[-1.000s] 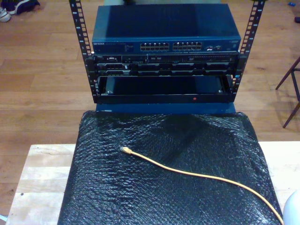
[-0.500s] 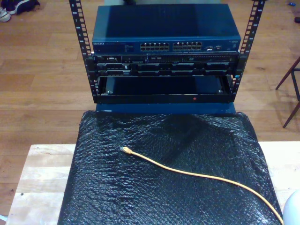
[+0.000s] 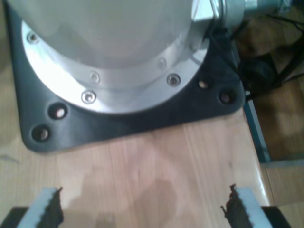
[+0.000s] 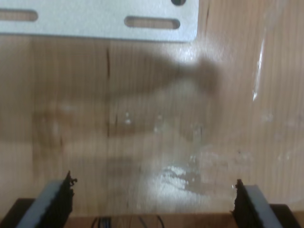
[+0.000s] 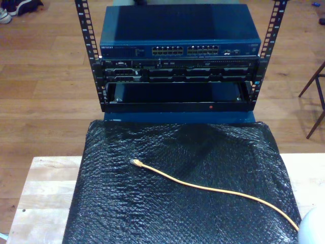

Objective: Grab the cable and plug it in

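Orange-yellow cable [image 5: 213,190], just 1, is lying loose on black bubble mat [image 5: 127,213], plug end at ~10 o'clock, tail running off toward 4 o'clock w/ open mat all round. Rack [image 5: 177,56] is sitting at 12. My first end effector [image 3: 141,209] and my second end effector [image 4: 153,198] are both hanging spread wide, empty, over bare wood tabletop [image 4: 142,118].

Dim warm light; wrist views blurred, glare patches.

A pale wooden table [image 5: 45,193] carries a black bubbled sheet [image 5: 152,213]. On the sheet lies the cable [image 5: 203,187], curving across it.
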`<control>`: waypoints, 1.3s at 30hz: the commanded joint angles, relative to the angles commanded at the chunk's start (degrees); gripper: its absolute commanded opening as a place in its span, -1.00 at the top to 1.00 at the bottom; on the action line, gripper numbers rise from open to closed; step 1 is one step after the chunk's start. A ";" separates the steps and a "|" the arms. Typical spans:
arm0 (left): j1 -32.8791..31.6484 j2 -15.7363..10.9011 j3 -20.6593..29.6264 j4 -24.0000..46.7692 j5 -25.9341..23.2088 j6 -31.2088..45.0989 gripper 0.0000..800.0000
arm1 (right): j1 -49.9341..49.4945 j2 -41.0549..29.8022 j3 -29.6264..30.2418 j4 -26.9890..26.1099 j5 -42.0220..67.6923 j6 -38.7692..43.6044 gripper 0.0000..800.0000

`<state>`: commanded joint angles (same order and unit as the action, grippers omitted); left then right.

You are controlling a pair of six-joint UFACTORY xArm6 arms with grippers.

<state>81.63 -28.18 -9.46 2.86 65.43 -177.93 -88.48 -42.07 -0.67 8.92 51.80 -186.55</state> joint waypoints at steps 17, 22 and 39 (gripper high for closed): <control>-3.34 -2.90 -10.11 -1.05 12.22 -0.70 -1.00 | 0.00 -1.14 -12.75 0.00 16.09 8.09 -1.00; -5.45 -2.90 -12.48 -1.76 14.15 -3.69 -1.00 | 0.00 0.26 -18.90 0.35 22.15 14.24 -1.00; -25.14 -2.73 -20.66 -9.32 25.76 -25.93 -0.99 | 10.11 2.37 -31.03 0.70 32.53 42.20 -1.00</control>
<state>56.48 -30.90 -30.12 -6.46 91.19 -203.87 -78.37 -39.69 -31.70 9.63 84.33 -144.35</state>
